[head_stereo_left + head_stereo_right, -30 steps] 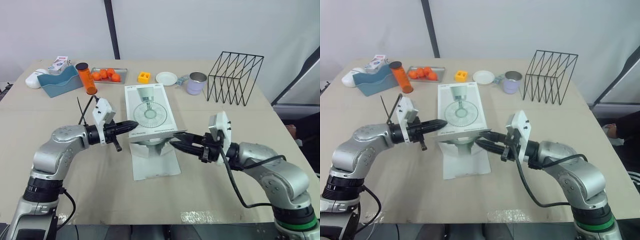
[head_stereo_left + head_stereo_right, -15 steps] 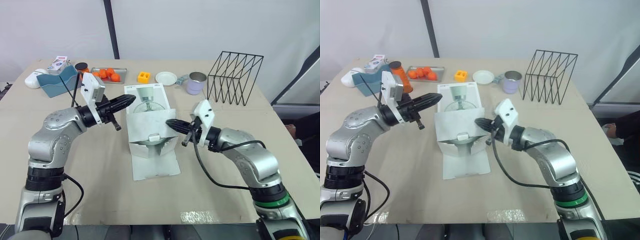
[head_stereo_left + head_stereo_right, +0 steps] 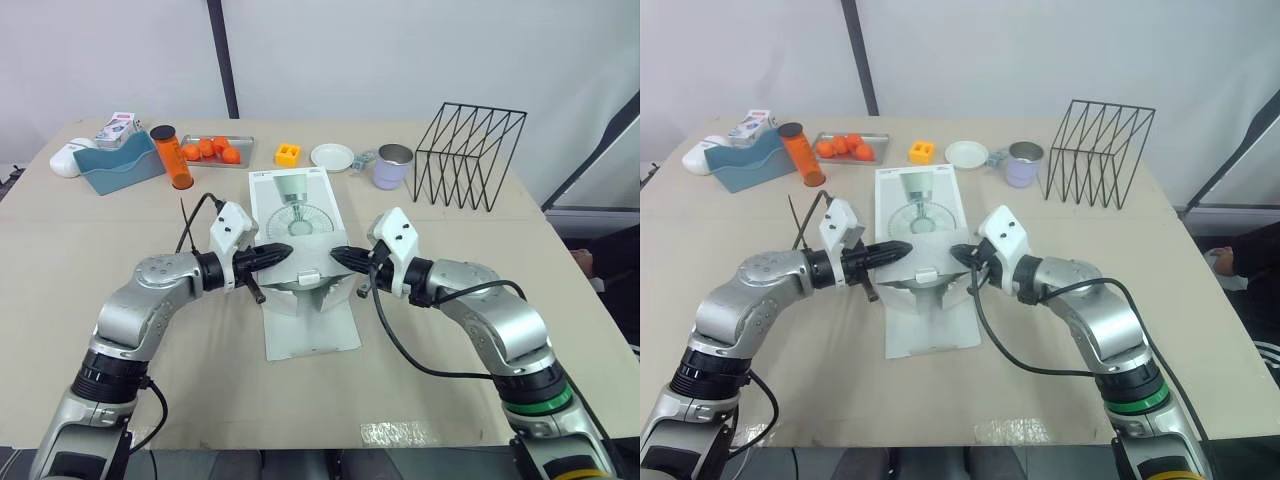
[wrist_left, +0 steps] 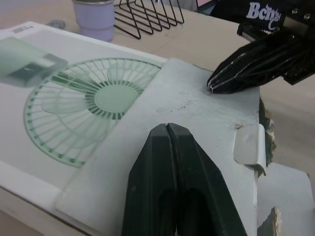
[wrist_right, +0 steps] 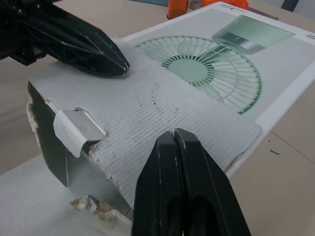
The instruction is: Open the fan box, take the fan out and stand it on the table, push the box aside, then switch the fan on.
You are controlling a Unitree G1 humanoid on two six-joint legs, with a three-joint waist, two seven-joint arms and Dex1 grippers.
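Both arms reach in low with elbows bent outward. The forearms run almost level above the table (image 3: 200, 390) and converge on the near end of the fan box (image 3: 298, 215). The box lies flat at the table's middle, its length running from 6 to 12 o'clock. Its outer lid (image 3: 312, 328) is spread flat on the table toward 6 o'clock. The left gripper (image 3: 283, 250) comes in from 9 o'clock and the right gripper (image 3: 338, 255) from 3 o'clock. Each is clenched on nothing, tip resting on a grey flap (image 4: 197, 118) that lies back over the printed fan picture (image 4: 98, 98). The head views show the two tips close together but apart. The wrist views add the flap's corrugated surface, a white tuck tab (image 5: 74, 130) bent at its near edge, and torn cardboard below it. The fan itself cannot be made out under the flap. Beyond the box, a yellow block (image 3: 289, 154) and a white dish (image 3: 332, 156) sit near 12 o'clock. A purple cup (image 3: 393, 165) and a black wire rack (image 3: 470, 150) stand toward 1 to 2 o'clock. A tray of oranges (image 3: 215, 150), an orange bottle (image 3: 172, 156) and a blue holder (image 3: 120, 162) sit toward 10 to 11 o'clock.
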